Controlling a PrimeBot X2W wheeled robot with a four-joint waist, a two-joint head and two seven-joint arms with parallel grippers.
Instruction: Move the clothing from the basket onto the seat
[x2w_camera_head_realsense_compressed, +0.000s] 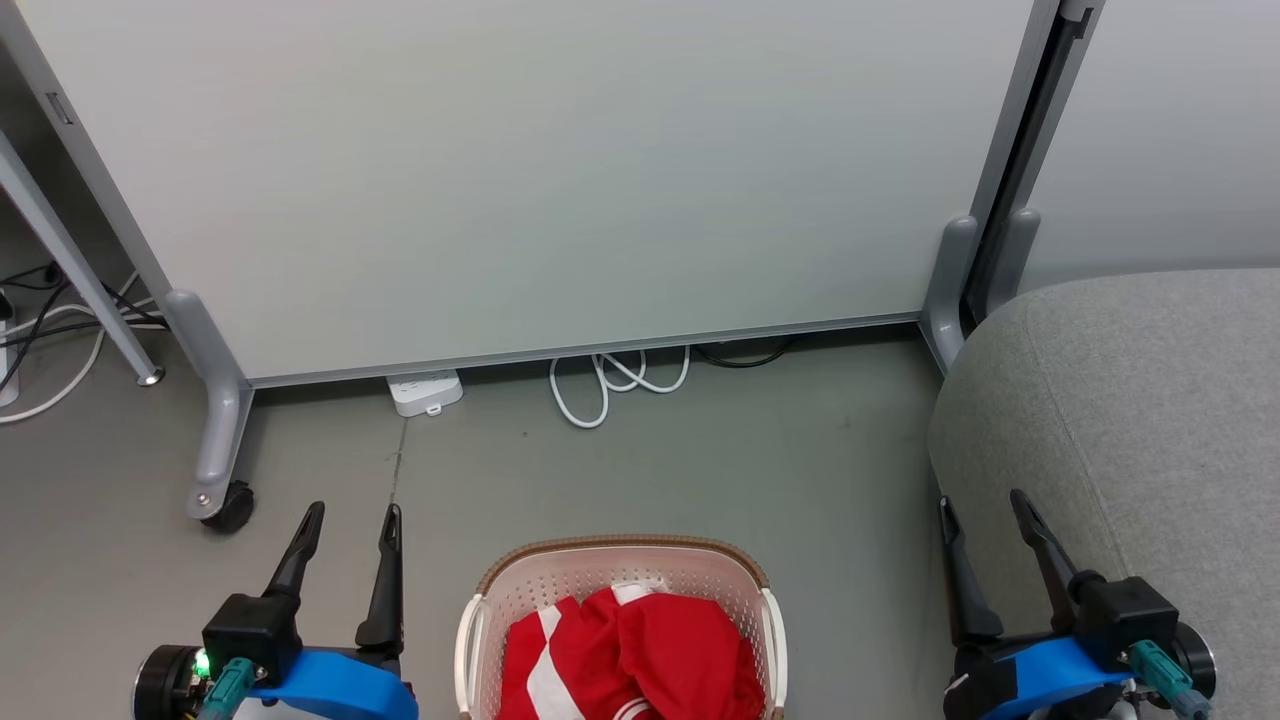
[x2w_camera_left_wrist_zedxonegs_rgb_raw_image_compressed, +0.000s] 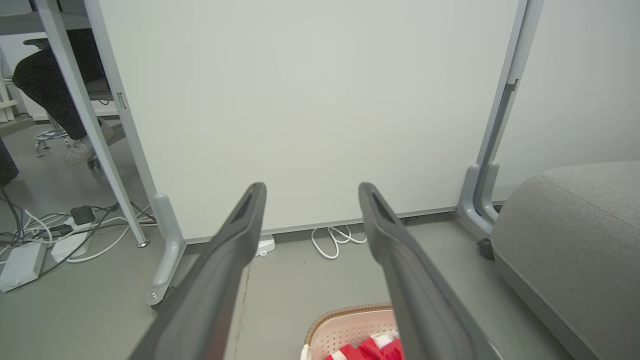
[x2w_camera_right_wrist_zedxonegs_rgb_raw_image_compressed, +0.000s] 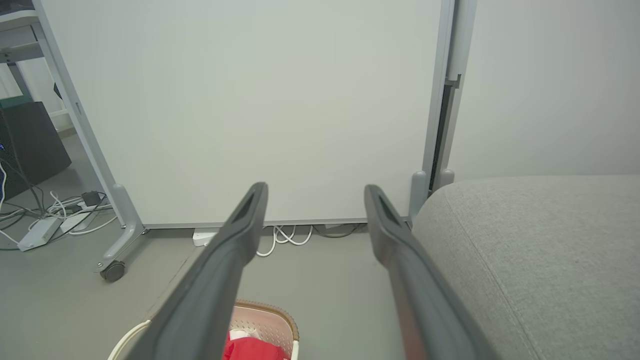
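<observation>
Red clothing (x2w_camera_head_realsense_compressed: 640, 650) with white stripes lies bunched in the cream basket (x2w_camera_head_realsense_compressed: 600, 570) with a brown rim, on the floor at the bottom centre of the head view. The grey seat (x2w_camera_head_realsense_compressed: 1130, 420) fills the right side. My left gripper (x2w_camera_head_realsense_compressed: 350, 515) stands open to the left of the basket, nothing between its fingers. My right gripper (x2w_camera_head_realsense_compressed: 985, 500) stands open by the seat's front edge, right of the basket. The left wrist view shows the open left gripper (x2w_camera_left_wrist_zedxonegs_rgb_raw_image_compressed: 310, 192), the basket (x2w_camera_left_wrist_zedxonegs_rgb_raw_image_compressed: 350, 322), the clothing (x2w_camera_left_wrist_zedxonegs_rgb_raw_image_compressed: 370, 350) and the seat (x2w_camera_left_wrist_zedxonegs_rgb_raw_image_compressed: 575, 235). The right wrist view shows the open right gripper (x2w_camera_right_wrist_zedxonegs_rgb_raw_image_compressed: 315, 192), the basket (x2w_camera_right_wrist_zedxonegs_rgb_raw_image_compressed: 265, 320), the clothing (x2w_camera_right_wrist_zedxonegs_rgb_raw_image_compressed: 250, 347) and the seat (x2w_camera_right_wrist_zedxonegs_rgb_raw_image_compressed: 540, 250).
A white partition panel (x2w_camera_head_realsense_compressed: 520, 170) on grey wheeled feet (x2w_camera_head_realsense_compressed: 215, 440) stands behind the basket. A white power strip (x2w_camera_head_realsense_compressed: 425, 390) and coiled white cable (x2w_camera_head_realsense_compressed: 620, 380) lie at its base. More cables (x2w_camera_head_realsense_compressed: 50, 340) lie at the far left. A seated person's leg and shoe (x2w_camera_left_wrist_zedxonegs_rgb_raw_image_compressed: 75, 145) show beyond the panel.
</observation>
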